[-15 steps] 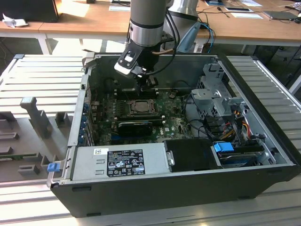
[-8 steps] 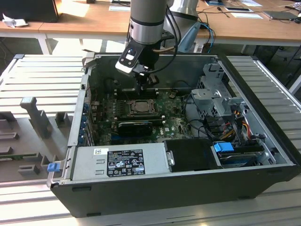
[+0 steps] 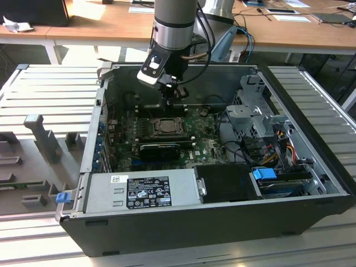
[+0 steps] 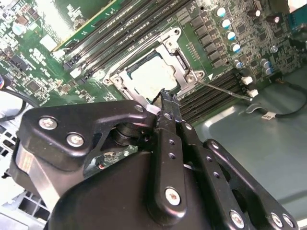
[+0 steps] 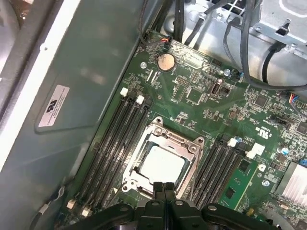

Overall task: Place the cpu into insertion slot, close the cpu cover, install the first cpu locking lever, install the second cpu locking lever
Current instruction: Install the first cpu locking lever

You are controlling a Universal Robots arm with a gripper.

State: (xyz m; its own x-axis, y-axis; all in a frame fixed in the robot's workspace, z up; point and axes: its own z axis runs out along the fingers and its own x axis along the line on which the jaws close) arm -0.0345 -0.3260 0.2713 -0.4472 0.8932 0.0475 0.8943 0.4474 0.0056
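Silver-grey and flat, the cpu (image 5: 160, 165) lies seated in the insertion slot (image 3: 152, 125). The cpu cover (image 5: 176, 140) looks lowered around it, its window framing the chip. So you are, I judge, at the lever stage. Your gripper (image 5: 163, 184) hangs with its fingers pinched together on nothing, tips just beside the cover's edge. A thin locking lever (image 4: 223, 89) juts from a corner of the slot across the memory slots (image 5: 115, 143); whether it is latched I cannot tell. Catching it calls for a narrow, low approach that spares those slots. Read the exterior view as a clock face around the insertion slot: the gripper stands at twelve, the black graphics card (image 3: 159, 149) close at six, the drive cage (image 3: 253, 114) at three. The memory slots crowd you most.
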